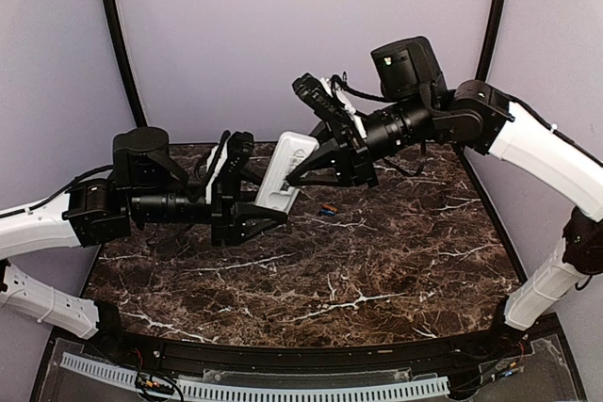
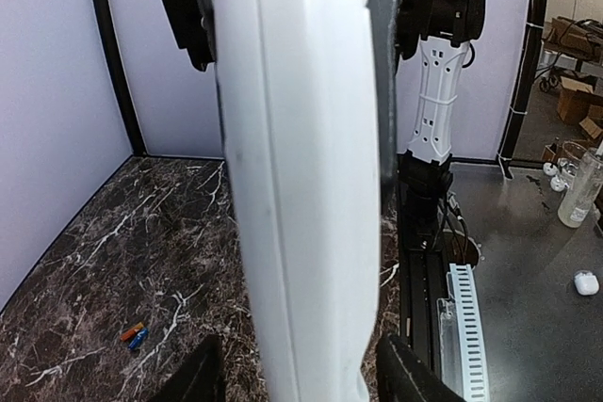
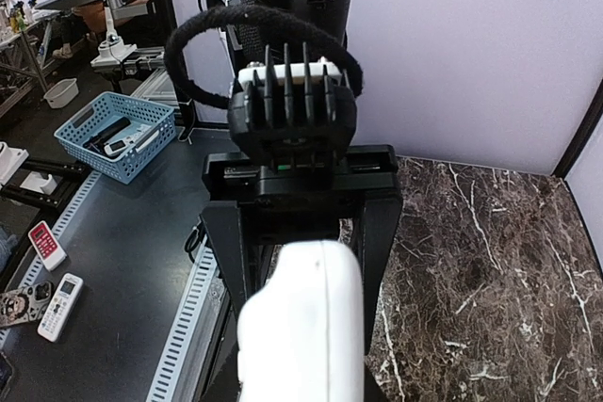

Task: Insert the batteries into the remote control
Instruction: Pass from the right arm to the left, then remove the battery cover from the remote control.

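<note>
Your right end effector (image 1: pixel 303 143) grips the remote control (image 1: pixel 283 171) aloft, probably steadying it for the other arm. Your left end effector (image 1: pixel 262 190) straddles its lower end, clamped or not I cannot tell; the batteries (image 1: pixel 327 210) lie on the desk (image 1: pixel 377 270) below

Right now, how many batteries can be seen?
2: an orange-red battery and a blue battery lie side by side on the marble table, apart from the raised remote control. Any inside the remote would be hidden.
</note>
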